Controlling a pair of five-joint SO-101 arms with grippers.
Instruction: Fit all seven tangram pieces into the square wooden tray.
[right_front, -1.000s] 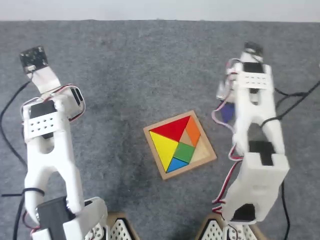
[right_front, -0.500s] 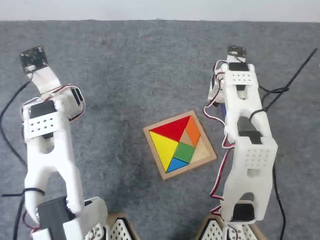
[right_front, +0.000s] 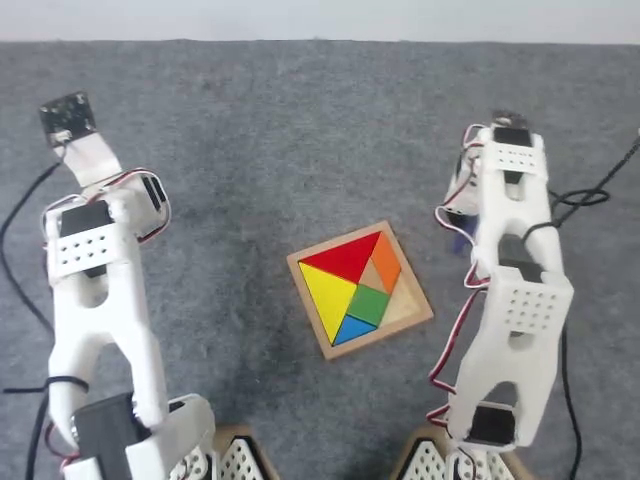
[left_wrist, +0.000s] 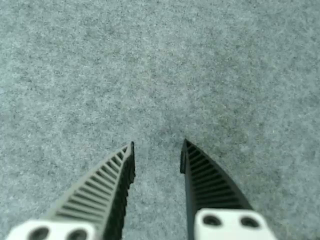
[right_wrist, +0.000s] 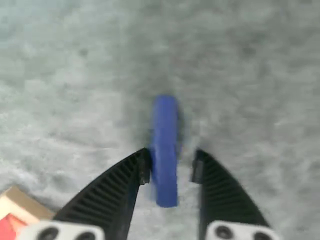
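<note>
1. The left gripper (left_wrist: 158, 145) hangs over the left part of the grey carpeted surface (right_front: 250, 130). It is released, its jaws spread with only carpet between them.
2. The square wooden tray (right_front: 318, 342) lies near the middle of the surface, between the two arms and turned so that one corner points toward the front edge.
3. Five pieces lie flat in the tray:
   - The yellow triangle (right_front: 325, 290) fills the left side.
   - The red triangle (right_front: 345, 258) fills the far side and touches the yellow one.
   - The light-blue triangle (right_front: 352, 328) sits at the front corner.
   - The green square (right_front: 370, 305) is just beside it.
   - The orange piece (right_front: 388, 262) lies along the right far side.
   - Bare wood shows between the red, orange and green pieces, and along the tray's right front side.
4. The right gripper (right_wrist: 171, 152) is above the right part of the surface, well apart from the tray. The dark blue piece (right_wrist: 165, 145) stands on edge inside it. I cannot tell whether the gripper is clenched on the piece or loose around it.
</note>
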